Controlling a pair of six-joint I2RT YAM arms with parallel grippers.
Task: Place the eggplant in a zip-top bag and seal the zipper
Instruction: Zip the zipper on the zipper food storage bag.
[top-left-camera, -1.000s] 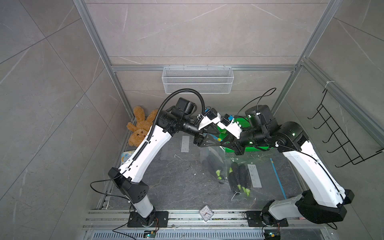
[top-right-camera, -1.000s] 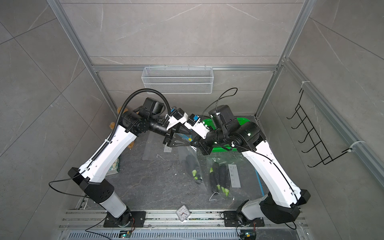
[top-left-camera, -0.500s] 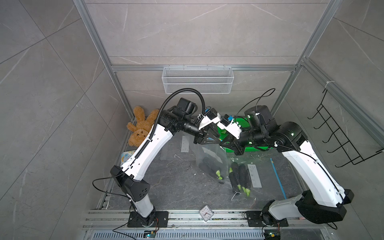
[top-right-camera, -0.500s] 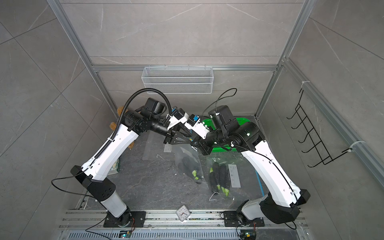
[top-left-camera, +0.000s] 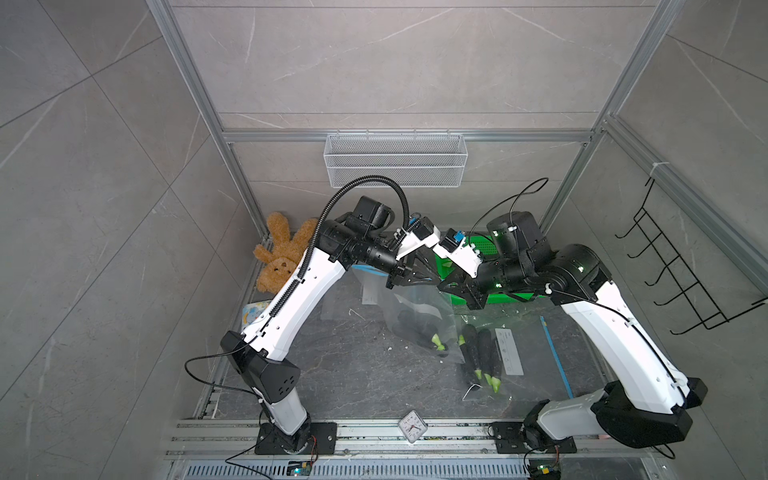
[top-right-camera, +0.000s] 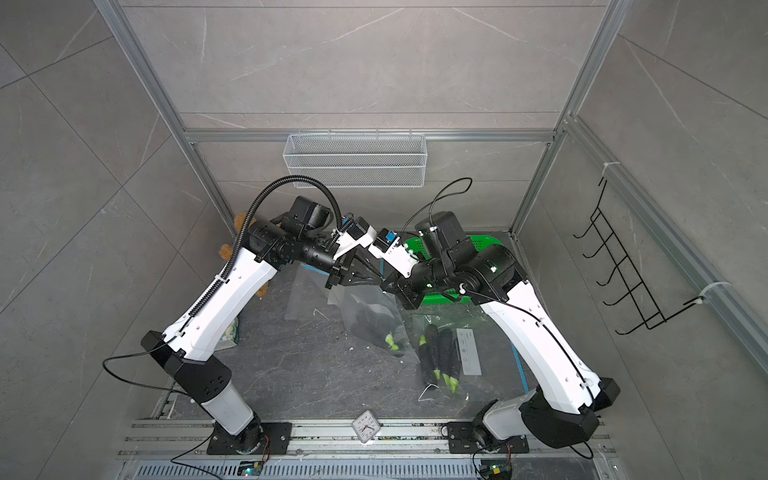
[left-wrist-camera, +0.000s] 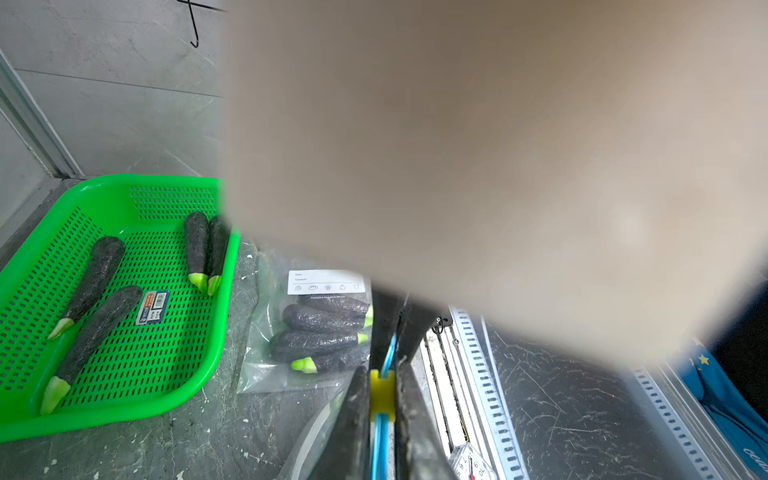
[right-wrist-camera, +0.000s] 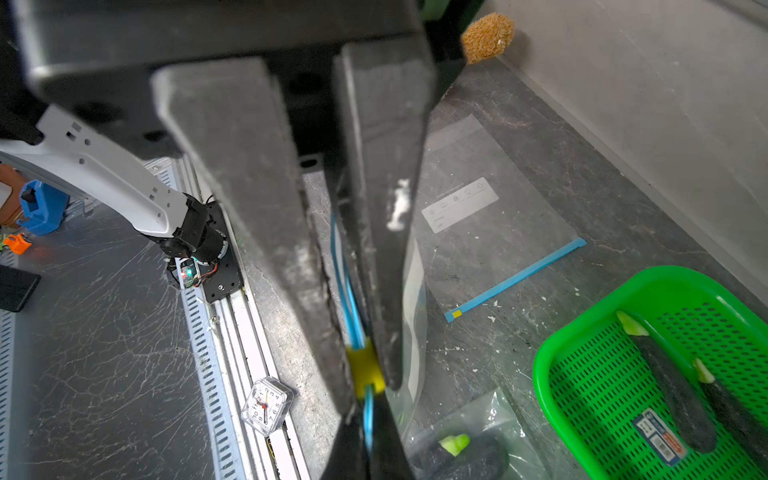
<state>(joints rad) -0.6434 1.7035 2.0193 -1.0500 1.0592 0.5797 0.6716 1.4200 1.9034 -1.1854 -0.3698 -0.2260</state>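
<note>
In a top view I see the left gripper (top-left-camera: 432, 281) and right gripper (top-left-camera: 445, 286) mid-frame holding up the bag (top-left-camera: 415, 307), eggplant (top-left-camera: 415, 330) inside, and low-centre in the left then right wrist views their fingers (right-wrist-camera: 257, 208) are clamped on its zipper (left-wrist-camera: 381, 440).

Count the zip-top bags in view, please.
3. The held bag, pinched at its zipper by the left claw and right claw; the filled bag flat by the right arm; the empty bag flat on the table, left side. Others may be hidden.
</note>
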